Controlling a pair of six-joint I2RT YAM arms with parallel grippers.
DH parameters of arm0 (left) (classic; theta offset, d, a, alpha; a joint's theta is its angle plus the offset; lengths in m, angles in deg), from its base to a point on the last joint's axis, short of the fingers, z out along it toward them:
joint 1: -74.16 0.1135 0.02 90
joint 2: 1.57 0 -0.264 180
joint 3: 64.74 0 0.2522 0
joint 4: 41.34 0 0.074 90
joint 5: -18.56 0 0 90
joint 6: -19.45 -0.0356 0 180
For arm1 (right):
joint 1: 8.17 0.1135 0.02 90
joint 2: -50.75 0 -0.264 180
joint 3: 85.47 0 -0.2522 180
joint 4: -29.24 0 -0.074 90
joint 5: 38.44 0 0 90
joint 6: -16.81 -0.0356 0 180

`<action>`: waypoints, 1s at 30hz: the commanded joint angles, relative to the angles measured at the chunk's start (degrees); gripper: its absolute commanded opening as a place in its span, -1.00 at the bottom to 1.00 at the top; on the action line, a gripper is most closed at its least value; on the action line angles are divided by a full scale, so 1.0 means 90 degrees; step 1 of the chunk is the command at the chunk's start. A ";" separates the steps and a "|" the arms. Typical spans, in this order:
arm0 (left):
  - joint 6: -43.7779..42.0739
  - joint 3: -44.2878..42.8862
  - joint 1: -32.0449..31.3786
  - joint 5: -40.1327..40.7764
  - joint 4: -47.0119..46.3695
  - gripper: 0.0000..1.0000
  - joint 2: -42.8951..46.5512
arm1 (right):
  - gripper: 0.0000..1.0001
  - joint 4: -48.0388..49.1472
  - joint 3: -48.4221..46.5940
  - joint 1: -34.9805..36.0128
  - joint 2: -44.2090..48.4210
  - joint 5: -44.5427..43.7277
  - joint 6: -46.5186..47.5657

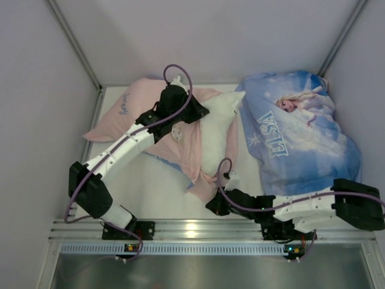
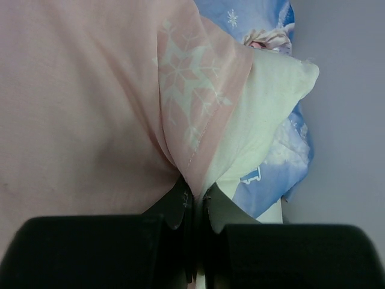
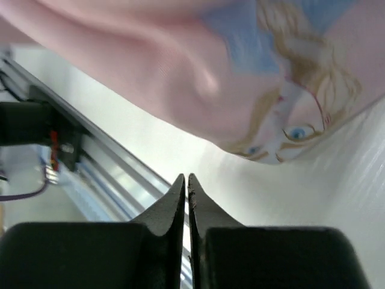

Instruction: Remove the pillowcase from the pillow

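Note:
The pillowcase [image 1: 129,117] lies pink face up at the back left, its lower end trailing toward the front rail. The white pillow [image 1: 219,129] sticks out of its right side. My left gripper [image 1: 203,112] is shut on a fold of the pink pillowcase [image 2: 78,108] beside the bare pillow [image 2: 264,114]; its jaws [image 2: 195,195] pinch the cloth. My right gripper [image 1: 212,206] is shut and empty, just below the pillowcase's front corner [image 1: 204,183]. In the right wrist view the gripper [image 3: 186,177] is clear of the pink cloth with Elsa's face [image 3: 180,72] hanging above it.
A second pillow in a blue Elsa case [image 1: 307,138] lies at the back right, also showing in the left wrist view [image 2: 283,168]. The metal rail [image 1: 192,229] runs along the near edge, also showing in the right wrist view [image 3: 108,162]. Grey walls close in left, back and right.

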 commanded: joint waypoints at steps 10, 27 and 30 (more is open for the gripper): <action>0.0201 0.0815 -0.0047 -0.0964 -0.1114 -1.00 0.1028 | 0.99 -0.2481 -0.0338 0.0045 0.3879 -0.1549 0.2001; 0.0172 0.0903 -0.0095 -0.1071 -0.1124 -1.00 0.1096 | 0.85 -0.0795 -0.0797 -0.1975 0.2641 0.0576 0.2676; 0.0123 0.0961 -0.0095 -0.1052 -0.1163 -1.00 0.1116 | 0.83 -0.0266 -0.0729 -0.2172 0.2368 0.1473 0.2773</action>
